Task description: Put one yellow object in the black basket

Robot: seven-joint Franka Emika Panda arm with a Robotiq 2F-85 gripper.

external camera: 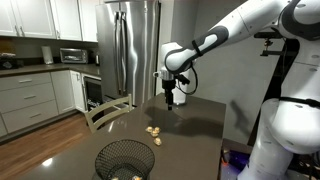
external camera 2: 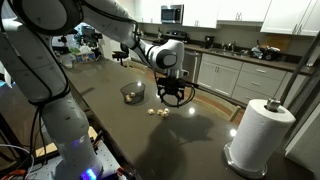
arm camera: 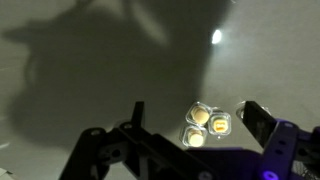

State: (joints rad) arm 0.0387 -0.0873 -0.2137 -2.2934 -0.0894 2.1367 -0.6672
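Yellow lumps lie on the table, gripper open above them

The yellow lumps sit in a small cluster on the dark table, near the middle of the frame in both exterior views. The black basket stands upright at bottom centre, apart from them. In an exterior view it sits just left of the cluster. The gripper hangs over the table above the lumps, its fingers spread and holding nothing. In the wrist view the lumps show at lower right, each in a clear wrapper, between the two dark fingers and touching neither. A paper towel roll stands at lower right.
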